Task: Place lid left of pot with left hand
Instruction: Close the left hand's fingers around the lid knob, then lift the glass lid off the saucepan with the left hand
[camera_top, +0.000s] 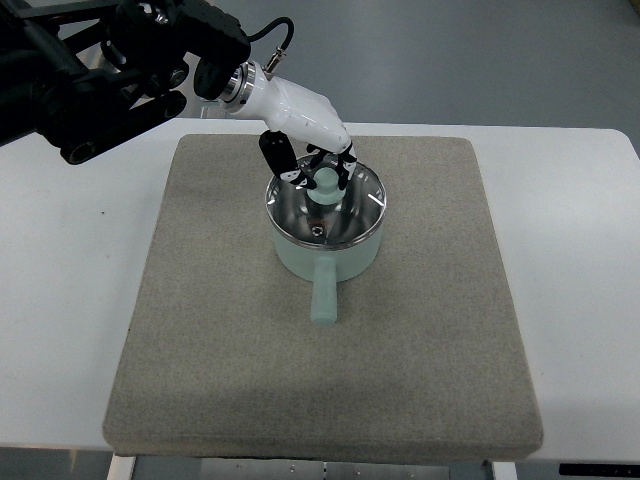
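Up at the top left, the left arm (110, 70) enters as a dark, jointed mass and slants down and to the right, ending in a white-shelled left hand (305, 135) with black fingers (278, 155). That hand is tipped downward over the pot (330, 255), and its fingers are curled in around the pale green knob (327, 181) at the middle of the lid (345, 210); whether they actually pinch the knob cannot be told for certain, though they touch or nearly touch it. The shiny metal lid sits on the pale green pot, covering its mouth. The pot stands on a grey felt mat (200, 350), slightly above its centre, with its straight handle (323, 295) pointing toward the near edge. Around the mat lies the white table (580, 280).
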